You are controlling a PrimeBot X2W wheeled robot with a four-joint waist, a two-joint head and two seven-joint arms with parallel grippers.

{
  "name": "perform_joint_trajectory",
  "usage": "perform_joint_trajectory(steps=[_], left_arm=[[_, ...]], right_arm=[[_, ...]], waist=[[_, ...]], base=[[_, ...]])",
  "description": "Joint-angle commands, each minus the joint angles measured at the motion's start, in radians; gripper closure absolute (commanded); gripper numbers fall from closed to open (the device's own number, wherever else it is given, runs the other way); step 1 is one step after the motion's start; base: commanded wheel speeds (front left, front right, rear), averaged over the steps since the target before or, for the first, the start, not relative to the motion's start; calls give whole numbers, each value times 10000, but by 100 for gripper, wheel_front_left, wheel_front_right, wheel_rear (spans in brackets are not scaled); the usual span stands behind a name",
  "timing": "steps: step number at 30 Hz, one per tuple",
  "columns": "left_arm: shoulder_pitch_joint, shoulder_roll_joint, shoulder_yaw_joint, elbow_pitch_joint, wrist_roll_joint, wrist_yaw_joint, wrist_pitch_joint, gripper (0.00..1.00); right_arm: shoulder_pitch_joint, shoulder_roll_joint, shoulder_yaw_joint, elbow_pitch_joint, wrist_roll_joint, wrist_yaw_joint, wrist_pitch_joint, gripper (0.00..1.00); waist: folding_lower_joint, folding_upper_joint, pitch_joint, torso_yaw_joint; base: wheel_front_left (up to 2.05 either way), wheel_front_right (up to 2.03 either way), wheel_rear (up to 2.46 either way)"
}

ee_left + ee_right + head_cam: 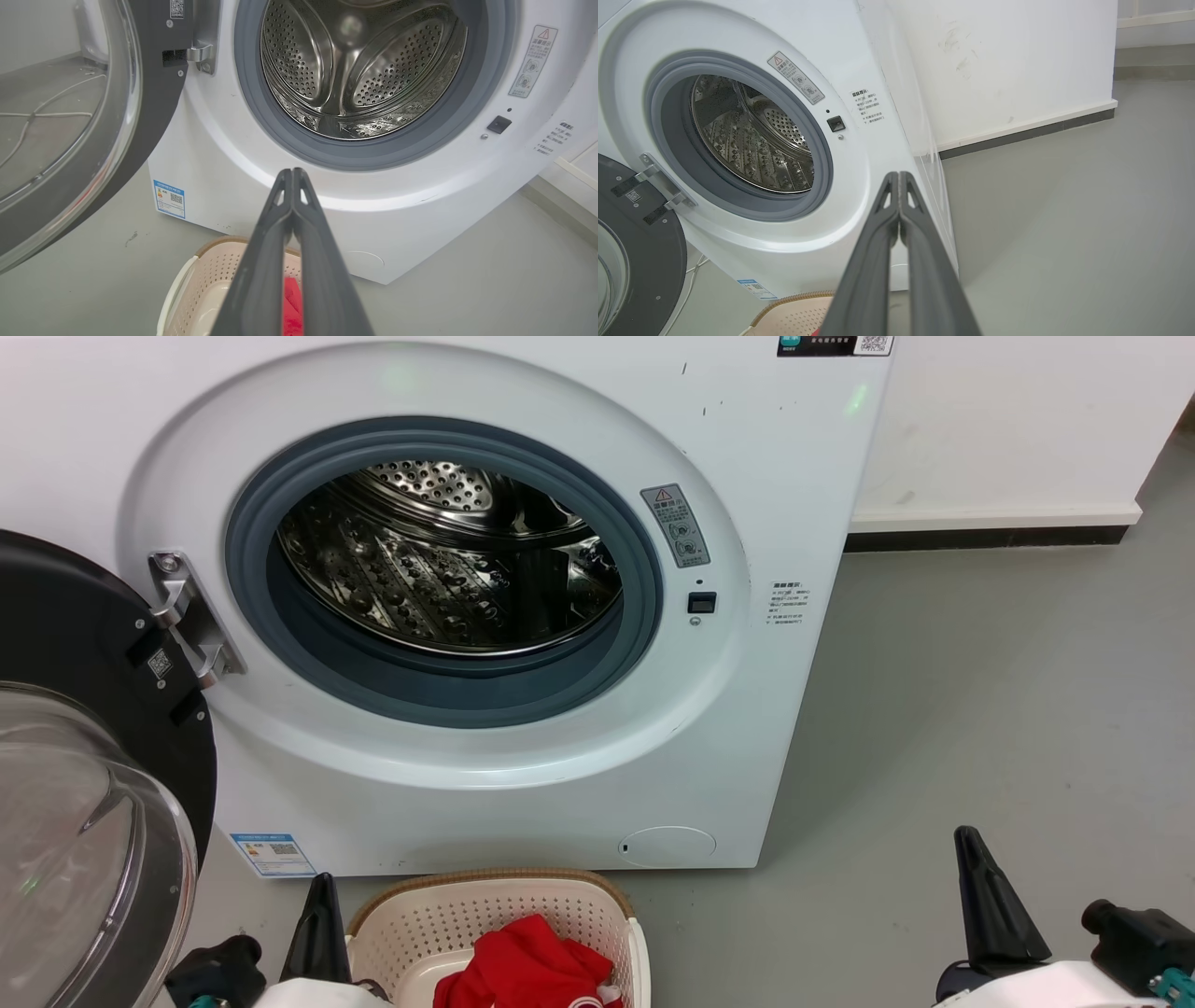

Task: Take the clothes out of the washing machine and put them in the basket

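Red clothes lie in the basket; the washing machine seems empty. The jaws of the left gripper and right gripper are pressed together.

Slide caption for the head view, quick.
Red clothes in the basket before the open washing machine, left gripper and right gripper below.

One white front-loading washing machine, one cream perforated plastic basket, one heap of red fabric clothes, two dark-fingered hands: left hand, right hand.
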Motion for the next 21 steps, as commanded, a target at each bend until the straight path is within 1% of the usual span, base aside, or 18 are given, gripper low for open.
perform_joint_trajectory(steps=[1,21], left_arm=[[-274,7,64,-93,-352,-88,53,100],[-777,8,338,167,-3595,-542,831,100]], right_arm=[[-300,-84,-9,-89,388,-1,36,100],[-809,-206,-128,322,3852,-2,694,100]], waist=[[0,-1,2,3],[0,-1,57,68]], base=[[0,0,0],[0,0,0]])
